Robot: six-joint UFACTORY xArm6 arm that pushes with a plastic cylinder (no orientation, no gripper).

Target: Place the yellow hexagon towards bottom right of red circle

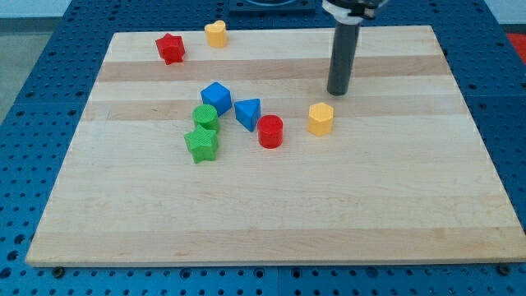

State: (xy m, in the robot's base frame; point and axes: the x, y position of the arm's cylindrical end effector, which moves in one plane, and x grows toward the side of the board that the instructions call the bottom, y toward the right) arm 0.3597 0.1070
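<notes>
The yellow hexagon [321, 118] stands on the wooden board [271, 214], right of centre. The red circle [270, 131] stands to its left and slightly lower in the view, a short gap apart. My tip [338, 92] rests on the board just above and a little right of the yellow hexagon, close to it but not touching. The dark rod rises from there to the view's top edge.
A blue triangle [247, 113] and a blue cube [216, 98] lie left of the red circle. A green cylinder [205, 117] and a green star [201, 144] sit below the cube. A red star [171, 48] and a yellow heart [216, 34] lie at the top left.
</notes>
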